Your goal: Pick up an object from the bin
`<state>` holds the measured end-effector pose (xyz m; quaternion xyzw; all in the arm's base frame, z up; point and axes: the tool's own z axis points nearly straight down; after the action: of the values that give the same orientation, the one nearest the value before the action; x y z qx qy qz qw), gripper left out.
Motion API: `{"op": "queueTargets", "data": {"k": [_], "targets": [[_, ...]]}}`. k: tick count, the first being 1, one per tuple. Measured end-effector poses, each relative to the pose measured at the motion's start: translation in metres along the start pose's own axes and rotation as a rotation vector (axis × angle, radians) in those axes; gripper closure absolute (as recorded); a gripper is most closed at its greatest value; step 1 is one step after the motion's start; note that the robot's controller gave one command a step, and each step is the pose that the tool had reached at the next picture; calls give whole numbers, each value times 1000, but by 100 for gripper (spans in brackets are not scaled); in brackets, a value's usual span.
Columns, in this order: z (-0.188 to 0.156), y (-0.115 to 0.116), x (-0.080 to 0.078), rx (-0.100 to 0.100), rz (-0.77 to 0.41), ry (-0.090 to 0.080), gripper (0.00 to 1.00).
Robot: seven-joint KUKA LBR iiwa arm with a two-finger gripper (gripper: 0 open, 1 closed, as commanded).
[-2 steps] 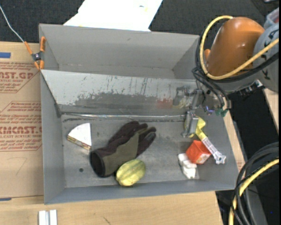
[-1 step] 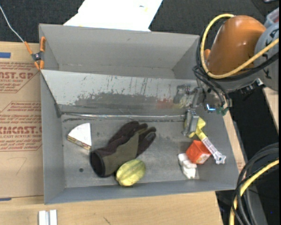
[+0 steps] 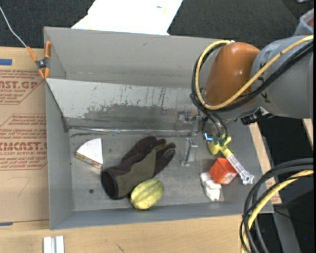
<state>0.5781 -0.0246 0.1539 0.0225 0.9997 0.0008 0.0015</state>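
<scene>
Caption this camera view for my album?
End effector beside a dark glove in a grey bin, yellow squash nearby.

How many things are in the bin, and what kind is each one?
Dark glove: 1
Yellow-green squash: 1
White and tan wedge: 1
Orange block: 1
White lump: 1
Clear tube with a yellow end: 1
Total: 6

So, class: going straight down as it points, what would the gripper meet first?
Probably the bare bin floor, just beside the dark glove; depth is unclear, so the gripper might clip it.
</scene>
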Motion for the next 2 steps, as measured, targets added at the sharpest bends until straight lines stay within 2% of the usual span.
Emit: {"op": "queueTargets", "data": {"k": [1,2], "targets": [[5,0,44,1,107,6,0],[69,62,28,-1,70,0,0]]}}
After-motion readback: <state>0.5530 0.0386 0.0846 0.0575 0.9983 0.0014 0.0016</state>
